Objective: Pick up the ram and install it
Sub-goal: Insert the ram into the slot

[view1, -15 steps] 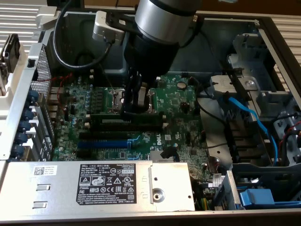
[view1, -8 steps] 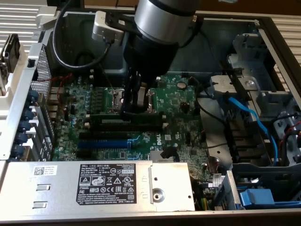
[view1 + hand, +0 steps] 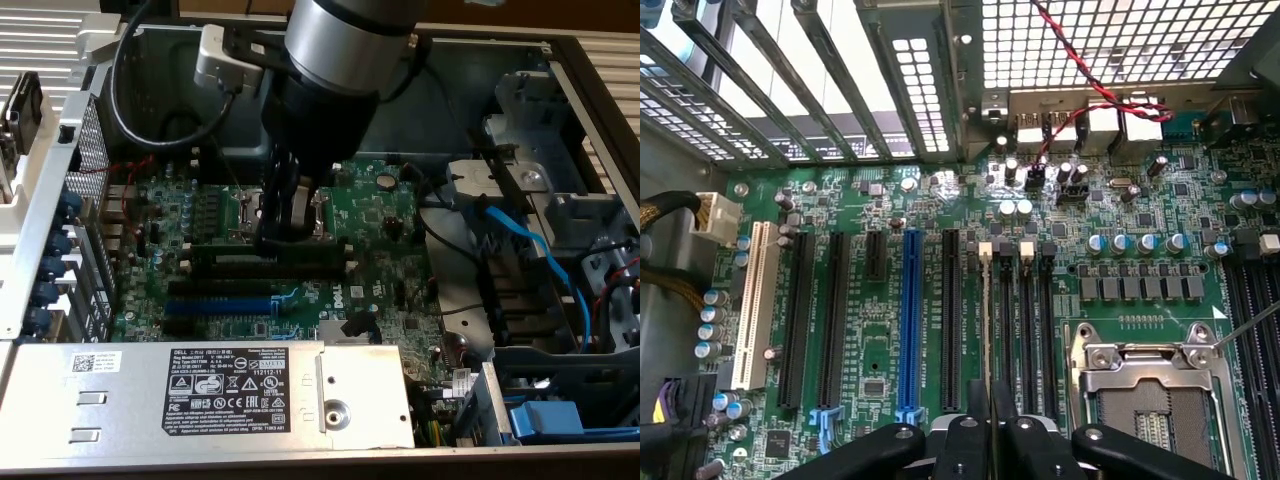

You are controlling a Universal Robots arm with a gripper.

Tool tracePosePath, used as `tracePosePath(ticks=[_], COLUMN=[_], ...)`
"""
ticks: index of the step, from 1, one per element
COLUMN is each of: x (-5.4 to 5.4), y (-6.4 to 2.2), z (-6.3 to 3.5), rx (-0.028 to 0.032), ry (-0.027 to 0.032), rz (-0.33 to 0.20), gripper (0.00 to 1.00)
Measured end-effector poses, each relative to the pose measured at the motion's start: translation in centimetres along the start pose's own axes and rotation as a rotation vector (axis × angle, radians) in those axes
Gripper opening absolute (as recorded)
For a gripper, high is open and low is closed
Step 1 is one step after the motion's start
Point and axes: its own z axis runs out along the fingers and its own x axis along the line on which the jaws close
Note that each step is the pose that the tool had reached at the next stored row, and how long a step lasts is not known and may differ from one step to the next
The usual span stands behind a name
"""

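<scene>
My gripper reaches down into the open computer case over the motherboard. It is shut on the ram, a long dark green stick that lies along the black memory slots. In the wrist view the ram appears edge-on as a thin line running from between my fingers to a white end clip. It stands upright over the outermost memory slot, beside the other black slots. Whether it is fully seated in the slot I cannot tell.
The metal CPU socket lies just beside the memory slots. A blue expansion slot and black slots run parallel on the other side. A silver power supply lies along the near edge. Blue cables and drive brackets are at the exterior view's right.
</scene>
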Motion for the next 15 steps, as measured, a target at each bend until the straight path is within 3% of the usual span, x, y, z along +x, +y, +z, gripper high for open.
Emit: tracePosePath(ticks=[15], x=[0.04], y=[-0.09], z=[-0.04], rx=[0.0000], ry=[0.0000], rz=[0.000], gripper=[0.13])
